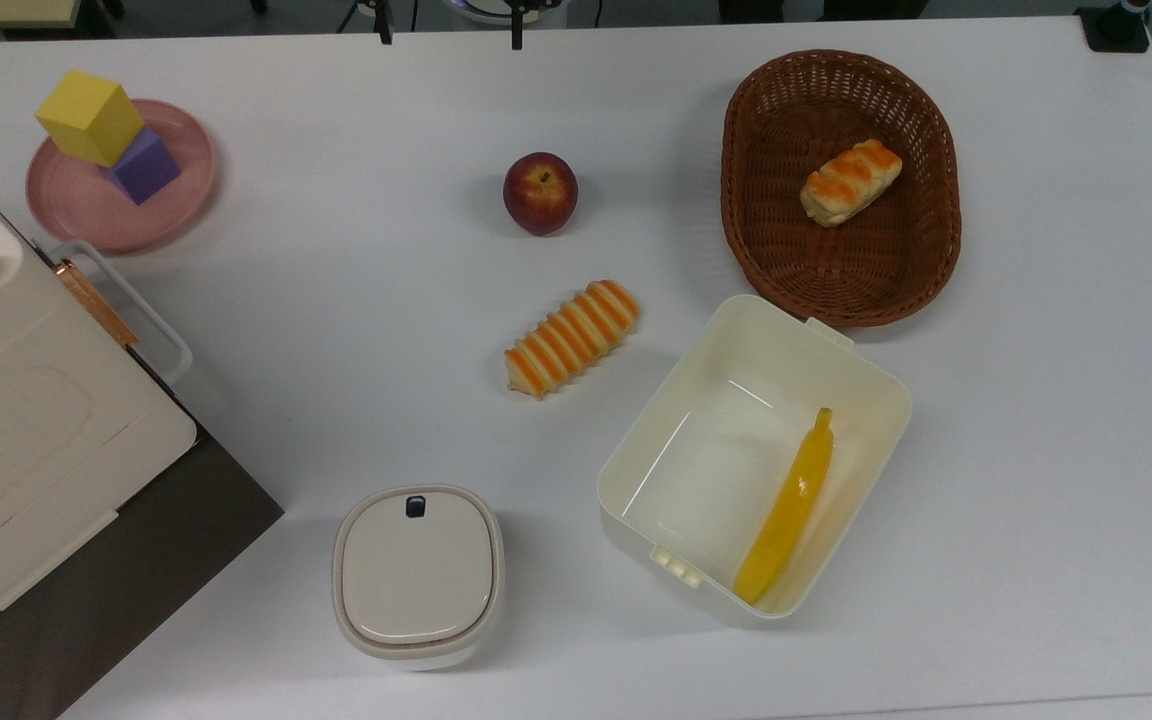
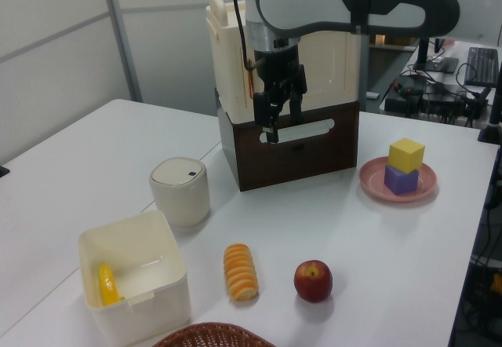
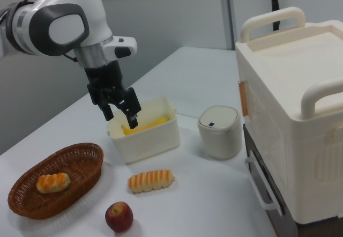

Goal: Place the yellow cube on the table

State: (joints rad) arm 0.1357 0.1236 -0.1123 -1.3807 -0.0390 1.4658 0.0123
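Plainly untouched, the yellow cube [image 1: 89, 117] sits atop the purple cube [image 1: 145, 167] on the pink plate [image 1: 86, 215]. Well away, the gripper [image 3: 119, 115] hangs empty, fingers seemingly parted. Approach comes next: travel over, descend, grasp, then lower onto the table [image 1: 356, 260].

The yellow cube [image 1: 89, 116] is a plain matte block with sharp edges. It rests stacked on a smaller purple cube [image 1: 145, 167], its faces turned slightly askew to those of the block beneath, and it overhangs toward the top view's upper left. Both stand on a round pink plate [image 1: 86, 215] in the top view's far left corner. In the left view the stack sits at the right. The desk [image 1: 356, 300] is a large, flat, smooth white surface. The yellow cube does not touch it.
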